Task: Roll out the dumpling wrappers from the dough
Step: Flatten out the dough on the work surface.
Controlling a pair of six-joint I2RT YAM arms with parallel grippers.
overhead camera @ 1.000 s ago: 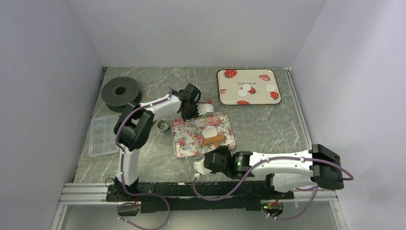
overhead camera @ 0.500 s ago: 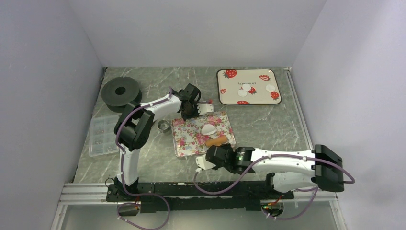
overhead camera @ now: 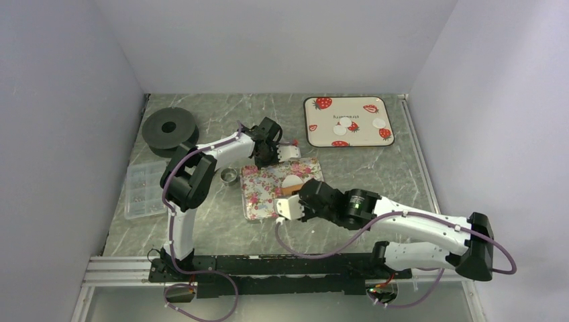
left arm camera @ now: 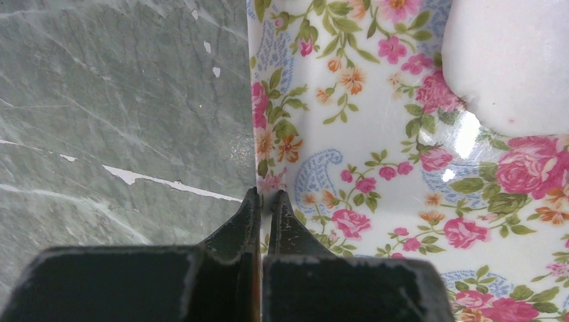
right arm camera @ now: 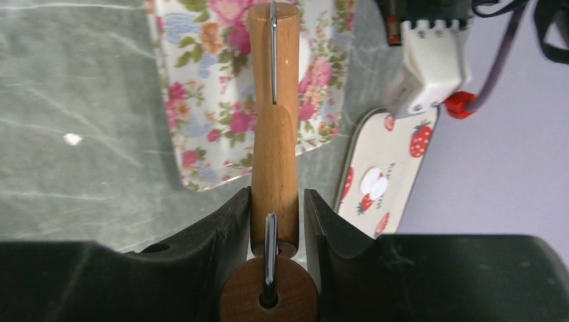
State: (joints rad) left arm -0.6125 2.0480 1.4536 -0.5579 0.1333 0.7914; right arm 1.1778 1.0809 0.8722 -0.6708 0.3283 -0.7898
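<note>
- Left fingers [left arm camera: 245,221] clench the flowered tray [left arm camera: 376,174] by its rim, dough [left arm camera: 516,60] on it.
- Right fingers [right arm camera: 228,228] grasp the rolling pin [right arm camera: 274,134]; next, lower it level onto dough.
- Wrappers [overhead camera: 344,125] lie on the strawberry tray [overhead camera: 362,134].

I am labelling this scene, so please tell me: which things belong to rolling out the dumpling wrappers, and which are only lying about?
For the job: dough, floral tray, rolling pin, dumpling wrappers, strawberry tray, probably the ring cutter.
Lying about: black spool, clear compartment box.
</note>
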